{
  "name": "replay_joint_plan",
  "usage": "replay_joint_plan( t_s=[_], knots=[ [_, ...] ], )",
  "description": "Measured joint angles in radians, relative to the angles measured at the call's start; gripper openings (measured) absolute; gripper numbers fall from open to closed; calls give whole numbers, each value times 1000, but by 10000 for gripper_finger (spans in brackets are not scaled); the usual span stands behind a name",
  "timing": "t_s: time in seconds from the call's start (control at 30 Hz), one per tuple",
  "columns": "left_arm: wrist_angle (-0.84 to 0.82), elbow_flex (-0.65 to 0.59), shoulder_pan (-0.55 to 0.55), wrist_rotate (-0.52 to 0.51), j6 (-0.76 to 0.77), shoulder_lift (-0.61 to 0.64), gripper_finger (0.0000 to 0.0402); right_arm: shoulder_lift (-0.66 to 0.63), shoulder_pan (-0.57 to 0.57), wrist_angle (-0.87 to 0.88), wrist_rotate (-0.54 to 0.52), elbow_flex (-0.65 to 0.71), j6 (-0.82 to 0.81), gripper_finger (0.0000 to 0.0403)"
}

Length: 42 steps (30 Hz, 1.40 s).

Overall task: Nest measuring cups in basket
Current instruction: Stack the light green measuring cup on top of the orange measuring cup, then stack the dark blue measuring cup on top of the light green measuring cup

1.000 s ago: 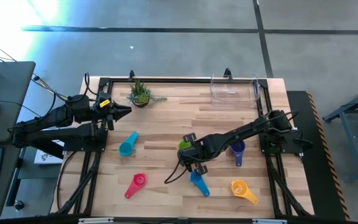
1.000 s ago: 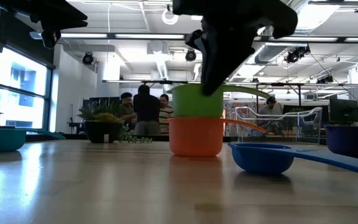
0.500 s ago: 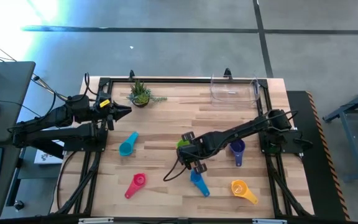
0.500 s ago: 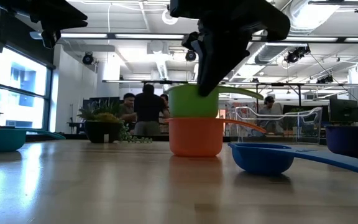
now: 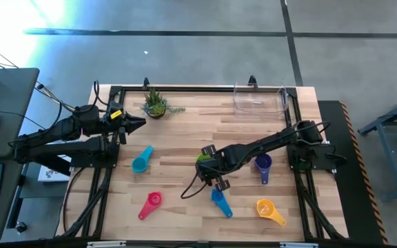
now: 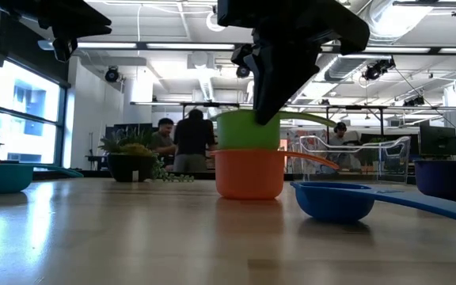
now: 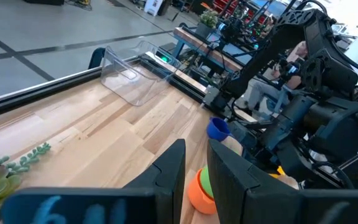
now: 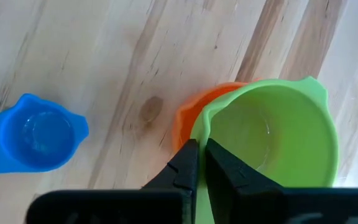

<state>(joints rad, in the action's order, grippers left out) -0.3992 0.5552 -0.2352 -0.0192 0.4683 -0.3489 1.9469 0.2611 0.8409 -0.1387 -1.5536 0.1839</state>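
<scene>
At the far left edge of the table my left gripper [image 5: 138,122] waits, parked just beside the potted plant [image 5: 155,104]; its fingers stand a little apart and hold nothing. Nearer me on that side lie the teal cup [image 5: 141,162] and, closer to the near edge, the pink cup [image 5: 151,204], both untouched.

Toward the middle, my right gripper [image 5: 210,165] is closed on the rim of the green cup [image 6: 248,130], one finger inside the bowl and one outside, as my right wrist view shows. Over the last second I have drawn that hand a touch toward the far side and settled it, and the green cup is still held above the orange-red cup [image 6: 248,173], level in the low view where it hung slightly higher before. I judge that the first nesting is not yet made, and I have not let go.

Just near of that pair rests the blue cup [image 6: 332,200], apart from them. Further right the purple cup [image 5: 263,164] stands on the table, and the yellow cup [image 5: 268,209] lies by the near right corner. The basket [image 5: 259,98] sits empty at the far right, well apart from everything. So five other cups remain loose, and the stack must yet travel to the basket; my next step is to set the green cup into the orange-red one.
</scene>
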Motion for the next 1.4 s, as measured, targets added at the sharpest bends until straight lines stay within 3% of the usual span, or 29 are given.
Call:
replay_joint_plan(
  t_s=[0.53, 0.9, 1.23, 1.4],
  knots=[
    [0, 0, 0, 0, 2, 0, 58, 0, 0, 0, 35, 0, 0, 16],
    [0, 0, 0, 0, 2, 0, 58, 0, 0, -1, 29, 0, 19, 80],
    [0, 0, 0, 0, 3, 0, 58, 0, 0, -15, -10, 0, 19, 85],
    [0, 0, 0, 0, 3, 0, 58, 0, 0, -4, -11, -1, -61, 85]
  ],
)
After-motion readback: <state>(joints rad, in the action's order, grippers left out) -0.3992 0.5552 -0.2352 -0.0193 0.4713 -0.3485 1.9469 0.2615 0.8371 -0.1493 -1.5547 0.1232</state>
